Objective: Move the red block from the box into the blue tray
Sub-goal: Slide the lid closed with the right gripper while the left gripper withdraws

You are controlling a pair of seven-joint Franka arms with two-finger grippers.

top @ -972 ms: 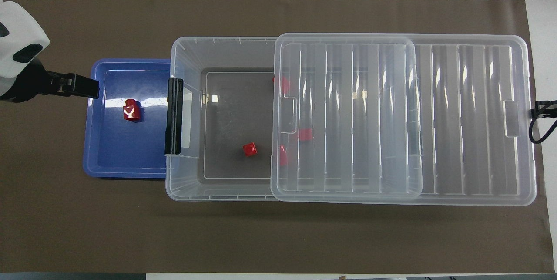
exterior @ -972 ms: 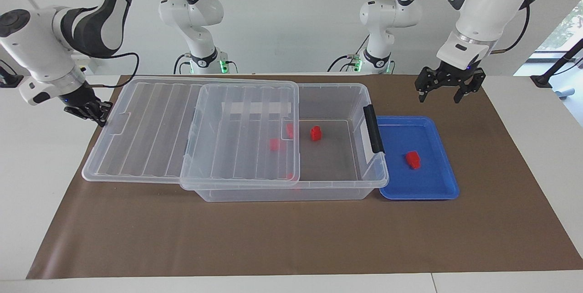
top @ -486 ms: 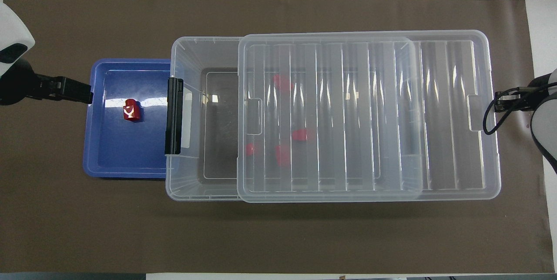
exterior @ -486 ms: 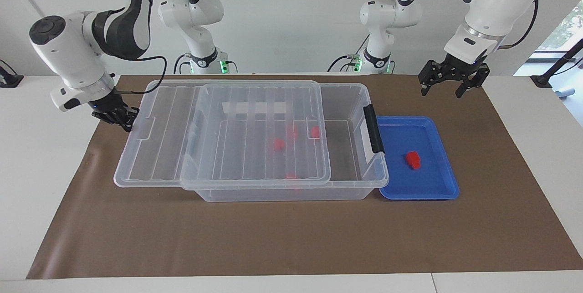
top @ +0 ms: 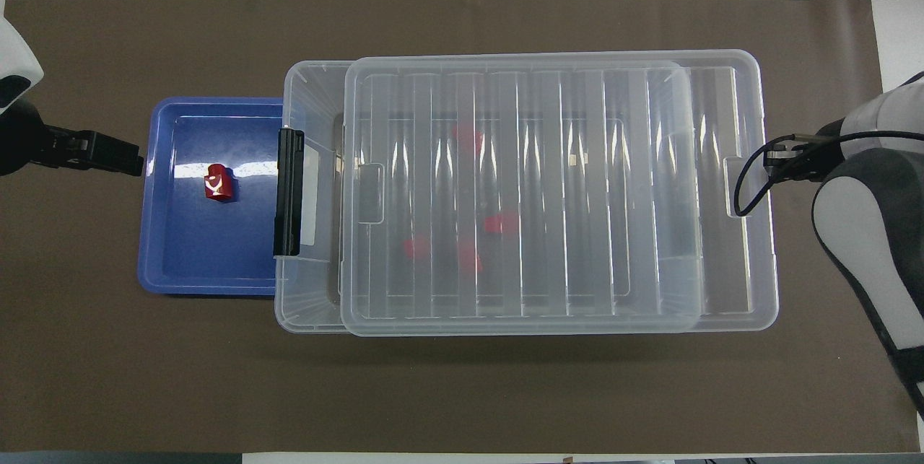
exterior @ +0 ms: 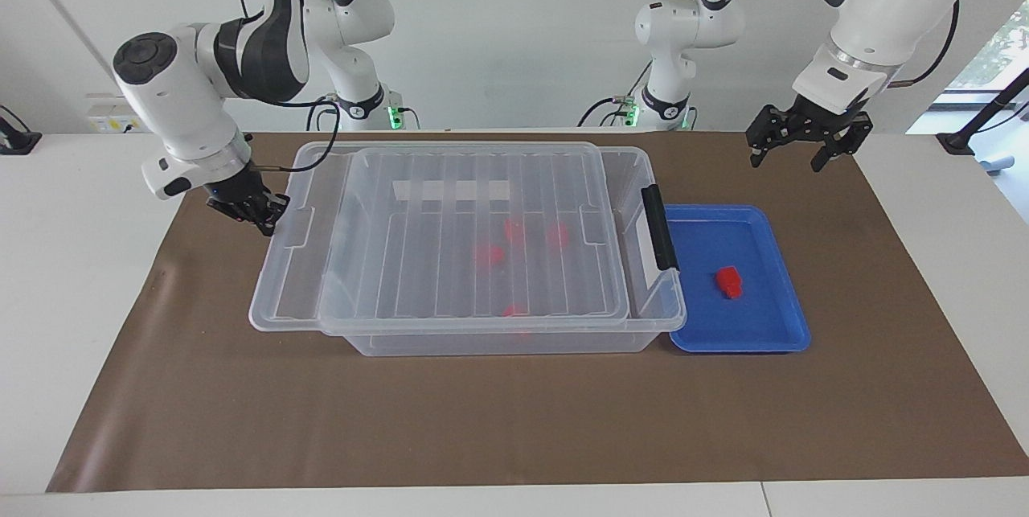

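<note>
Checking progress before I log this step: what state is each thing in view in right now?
box: mostly covered, a strip open at the blue tray's end.
lid: resting on the box, overhanging toward the right arm's end.
dark latch: unclipped from the lid.
blue tray: holds one red block.
red blocks in the box: lying under the lid.
right gripper: shut at the lid's edge.
left gripper: open, raised, empty.

A clear box [top: 310,305] sits at the centre of the frame on a brown mat [top: 462,392]. Its ribbed clear lid [top: 548,197] covers most of it, overhanging at the right. Blurred red blocks [top: 498,223] show through the lid. A blue tray [top: 188,262] touches the box's left end and holds one red block [top: 217,182]. A dark gripper [top: 108,154] hovers at the tray's left edge.
</note>
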